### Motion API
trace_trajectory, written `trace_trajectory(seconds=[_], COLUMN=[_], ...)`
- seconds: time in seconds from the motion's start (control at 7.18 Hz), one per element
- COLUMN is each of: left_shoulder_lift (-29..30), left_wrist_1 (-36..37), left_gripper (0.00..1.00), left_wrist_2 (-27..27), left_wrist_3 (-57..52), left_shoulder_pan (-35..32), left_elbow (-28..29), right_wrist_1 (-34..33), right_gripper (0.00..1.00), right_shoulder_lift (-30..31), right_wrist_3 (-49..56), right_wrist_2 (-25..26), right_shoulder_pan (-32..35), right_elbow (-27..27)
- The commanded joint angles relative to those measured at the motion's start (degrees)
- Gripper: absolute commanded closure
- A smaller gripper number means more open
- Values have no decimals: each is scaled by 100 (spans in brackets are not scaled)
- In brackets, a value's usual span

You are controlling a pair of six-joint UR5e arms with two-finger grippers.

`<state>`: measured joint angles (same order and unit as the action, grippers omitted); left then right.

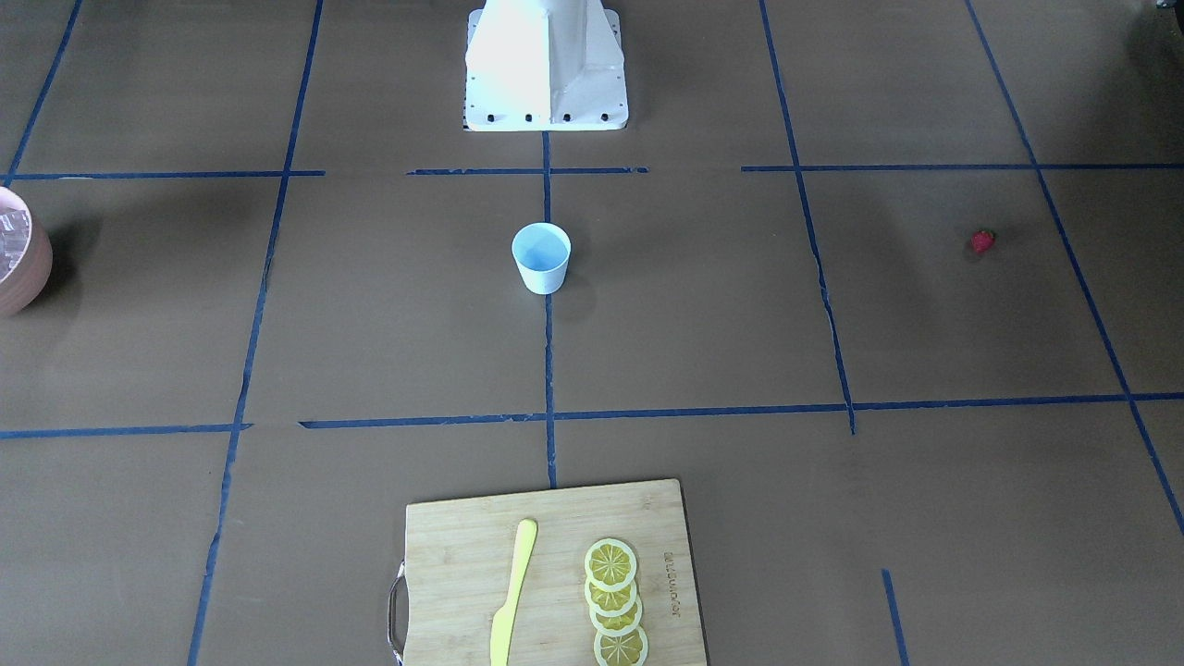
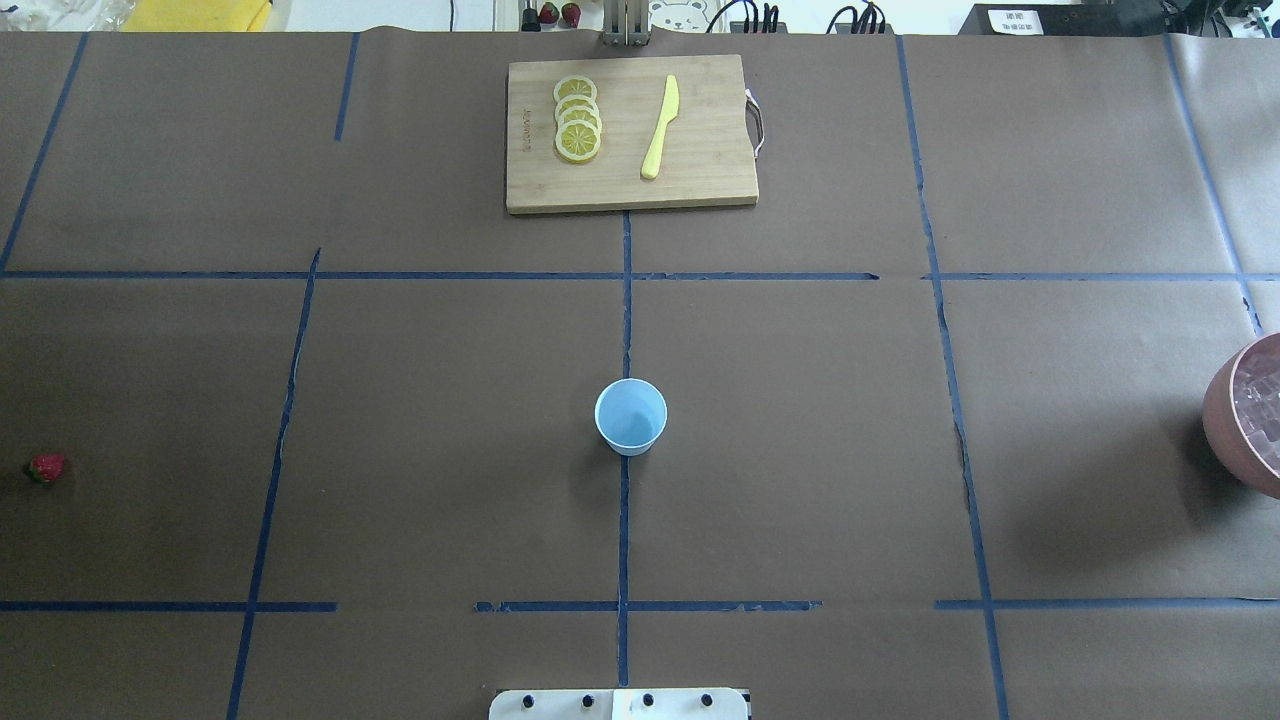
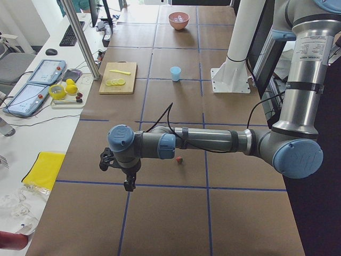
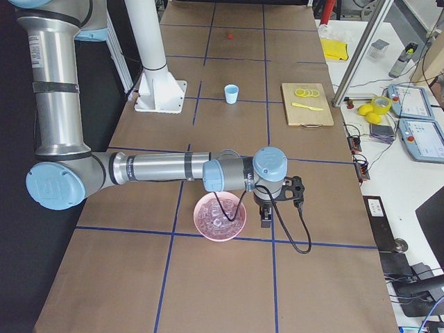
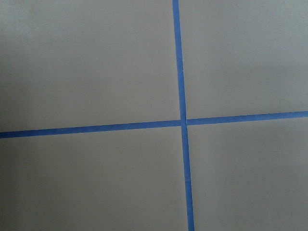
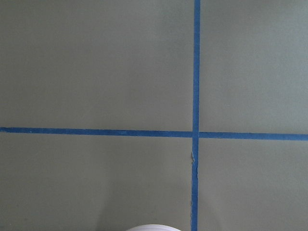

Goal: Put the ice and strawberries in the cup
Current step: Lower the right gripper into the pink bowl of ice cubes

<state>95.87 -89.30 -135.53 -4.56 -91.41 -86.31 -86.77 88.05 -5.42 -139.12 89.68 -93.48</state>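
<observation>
Beyond, cutting board (image 2: 700, 185) with lemon slices (image 2: 577, 120), cup (image 2: 630, 417) at tabletop (image 2: 800, 450) centre, strawberry (image 2: 46, 467) far left, ice (image 2: 1262, 405) in bowl (image 2: 1228, 425) far right — left arm (image 3: 208, 140) and right arm (image 4: 159, 166) stretched low, left tool (image 3: 128, 184) near strawberry, right tool (image 4: 266, 220) beside bowl, clenched or released unclear.

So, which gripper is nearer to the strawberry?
Left. The left gripper hangs a short way from the strawberry, at the same end of the table. The right gripper is at the far end, beside the bowl of ice.
</observation>
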Motion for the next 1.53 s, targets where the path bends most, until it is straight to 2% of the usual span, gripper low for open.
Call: trace_trajectory(seconds=[0.0,0.14,0.28,0.7,0.84,1.39], left_shoulder_lift=[-7,-7,-7,-7,-7,-16], left_wrist_1=[0,0,0,0,0,-18], left_gripper=[0,0,0,0,0,0], left_wrist_2=[0,0,0,0,0,0], left_wrist_3=[8,-1,-1,-1,-1,-10], left_shoulder_pan=[0,0,0,0,0,0], left_elbow=[-44,-44,-44,-44,-44,-36], right_wrist_1=[11,11,20,274,275,266], right_gripper=[0,0,0,2,7,11], right_shoulder_lift=[19,28,297,791,801,801], right_wrist_3=[58,58,76,146,146,295], right_wrist_2=[68,382,803,728,728,798], right_shoulder_pan=[-344,-581,-792,-1048,-1110,-1584], right_elbow=[-195,-414,-738,-944,-944,-760])
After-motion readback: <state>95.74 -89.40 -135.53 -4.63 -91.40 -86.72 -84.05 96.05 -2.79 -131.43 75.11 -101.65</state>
